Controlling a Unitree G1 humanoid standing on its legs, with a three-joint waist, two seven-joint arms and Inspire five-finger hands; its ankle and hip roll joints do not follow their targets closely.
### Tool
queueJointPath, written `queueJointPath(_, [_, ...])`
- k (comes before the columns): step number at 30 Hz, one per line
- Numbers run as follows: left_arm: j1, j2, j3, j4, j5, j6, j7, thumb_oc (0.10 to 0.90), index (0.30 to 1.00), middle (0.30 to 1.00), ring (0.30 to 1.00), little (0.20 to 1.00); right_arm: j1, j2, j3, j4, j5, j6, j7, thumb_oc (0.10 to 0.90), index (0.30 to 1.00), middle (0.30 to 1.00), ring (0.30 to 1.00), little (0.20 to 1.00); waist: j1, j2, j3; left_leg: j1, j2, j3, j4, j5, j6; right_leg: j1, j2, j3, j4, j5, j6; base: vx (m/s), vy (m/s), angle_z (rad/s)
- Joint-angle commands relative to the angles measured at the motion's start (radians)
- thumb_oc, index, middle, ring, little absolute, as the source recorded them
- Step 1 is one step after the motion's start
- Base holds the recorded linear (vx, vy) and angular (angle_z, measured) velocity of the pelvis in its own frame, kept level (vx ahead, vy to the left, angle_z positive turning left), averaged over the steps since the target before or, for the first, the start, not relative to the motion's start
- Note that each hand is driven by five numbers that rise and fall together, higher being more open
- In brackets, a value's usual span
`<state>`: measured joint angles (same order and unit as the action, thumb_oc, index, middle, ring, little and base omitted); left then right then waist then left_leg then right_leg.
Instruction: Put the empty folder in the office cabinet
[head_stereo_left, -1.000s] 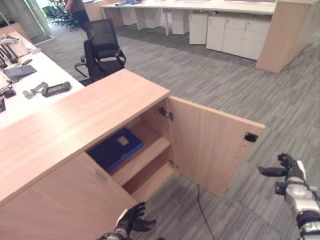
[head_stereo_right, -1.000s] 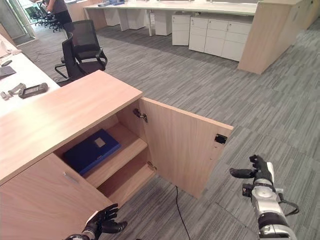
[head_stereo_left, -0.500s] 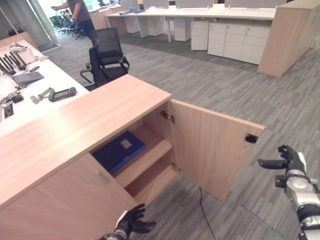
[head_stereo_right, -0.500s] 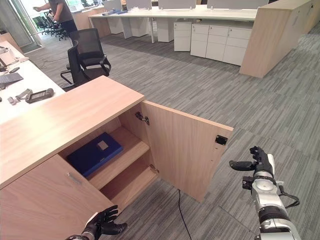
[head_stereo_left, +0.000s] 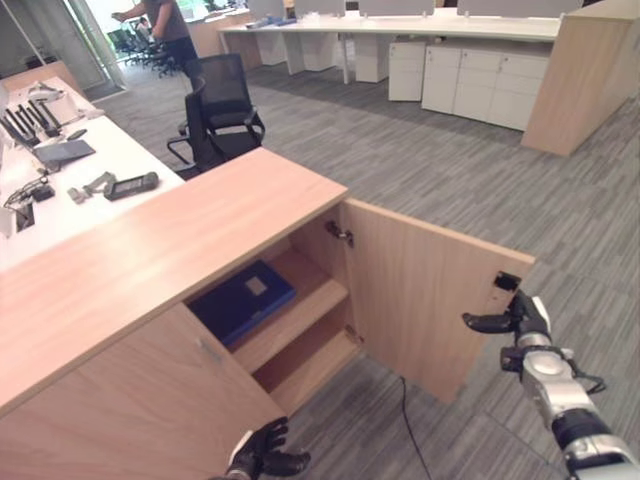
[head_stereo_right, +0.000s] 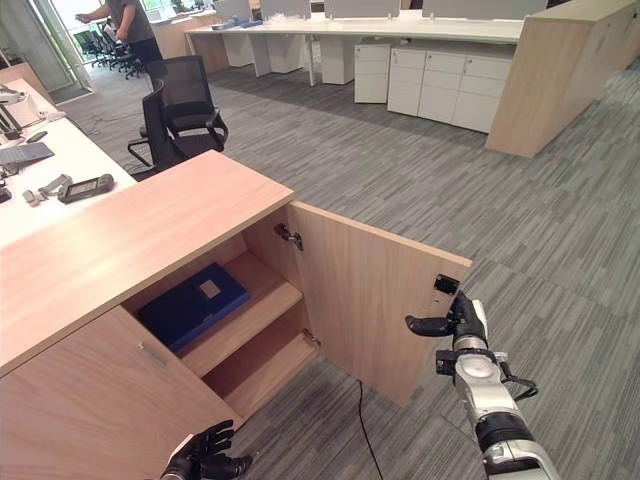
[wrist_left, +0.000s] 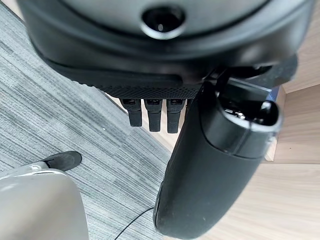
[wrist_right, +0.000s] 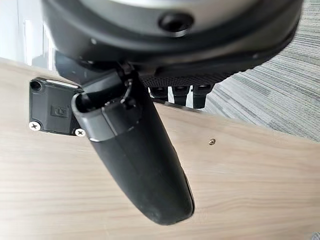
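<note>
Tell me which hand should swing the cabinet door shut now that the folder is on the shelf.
Right. The right hand is open at the free edge of the open cabinet door, by its black catch. The left hand hangs low before the closed door. The blue folder lies on the upper shelf.

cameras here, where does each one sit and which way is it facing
Left eye view: on the head, looking down at the cabinet, blue folder on its shelf; both hands show.
Right eye view: beside it, same scene, right hand at the open door.
Left wrist view: along the left hand, toward floor and cabinet.
Right wrist view: along the right hand, facing the door and its black catch.
</note>
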<state>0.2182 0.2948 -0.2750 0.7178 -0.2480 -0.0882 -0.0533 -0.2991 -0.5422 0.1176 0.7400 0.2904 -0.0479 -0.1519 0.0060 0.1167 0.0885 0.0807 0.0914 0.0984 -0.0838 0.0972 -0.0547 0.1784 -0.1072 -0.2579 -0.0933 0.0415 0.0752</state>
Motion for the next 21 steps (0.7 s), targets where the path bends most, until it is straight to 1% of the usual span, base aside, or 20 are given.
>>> queueJointPath(1, [-0.092,0.057,0.013,-0.021,0.028,-0.059,0.011,0.8,0.9,0.9,0.9,0.9,-0.097,-0.022,0.024,-0.089,-0.066,-0.074,0.022,0.8,0.9,0.9,0.9,0.9,0.041,-0.072,-0.011,0.043,0.04,-0.014,0.044,-0.112,-0.061,-0.005,-0.039,0.027,0.056,-0.134,0.042,0.0,-0.01,0.03])
queueJointPath(6, [-0.092,0.061,0.011,-0.028,0.034,-0.058,0.012,0.8,0.9,0.9,0.9,0.9,-0.111,-0.01,0.05,-0.114,-0.075,-0.071,0.032,0.8,0.9,0.9,0.9,0.9,0.046,-0.073,-0.008,0.041,0.042,-0.021,0.046,-0.111,-0.063,-0.004,-0.038,0.022,0.059,-0.136,0.039,0.0,-0.004,0.01])
queueJointPath(10, [-0.097,0.057,0.017,-0.029,0.033,-0.055,0.016,0.8,0.9,0.9,0.9,0.9,-0.09,0.007,0.058,-0.165,-0.069,-0.072,0.044,0.8,0.9,0.9,0.9,0.9,0.046,-0.074,-0.006,0.038,0.041,-0.023,0.049,-0.11,-0.063,-0.006,-0.038,0.021,0.062,-0.137,0.038,0.0,0.0,0.0])
queueJointPath(12, [-0.104,0.047,0.045,-0.024,0.038,-0.052,0.023,0.8,0.9,0.9,0.9,0.9,0.002,0.023,0.056,-0.319,-0.081,-0.076,0.085,0.8,0.9,0.9,0.9,0.9,0.038,-0.076,-0.001,0.033,0.044,-0.024,0.049,-0.109,-0.065,-0.01,-0.036,0.018,0.064,-0.14,0.037,0.0,-0.006,0.02])
queueJointPath(14, [-0.106,0.045,0.052,-0.022,0.04,-0.052,0.025,0.8,0.9,0.9,0.9,0.9,0.034,0.025,0.054,-0.357,-0.09,-0.077,0.098,0.8,0.9,0.9,0.9,0.9,0.036,-0.077,0.0,0.031,0.045,-0.025,0.049,-0.108,-0.065,-0.011,-0.035,0.017,0.066,-0.141,0.037,0.0,-0.014,0.04])
queueJointPath(18, [-0.105,0.034,0.086,-0.017,0.057,-0.053,0.023,0.8,0.9,0.9,0.9,0.9,0.178,0.04,0.063,-0.495,-0.114,-0.083,0.182,0.8,0.9,0.9,0.9,0.9,0.029,-0.081,0.005,0.025,0.05,-0.035,0.051,-0.105,-0.069,-0.016,-0.033,0.01,0.075,-0.15,0.033,0.01,-0.023,0.07])
queueJointPath(21, [-0.103,0.03,0.103,-0.01,0.051,-0.052,0.024,0.8,0.9,0.9,0.9,0.9,0.24,0.042,0.078,-0.563,-0.134,-0.085,0.223,0.8,0.9,0.9,0.9,0.9,0.028,-0.082,0.009,0.013,0.054,-0.049,0.054,-0.099,-0.075,-0.021,-0.033,-0.003,0.079,-0.154,0.03,-0.01,-0.032,0.08])
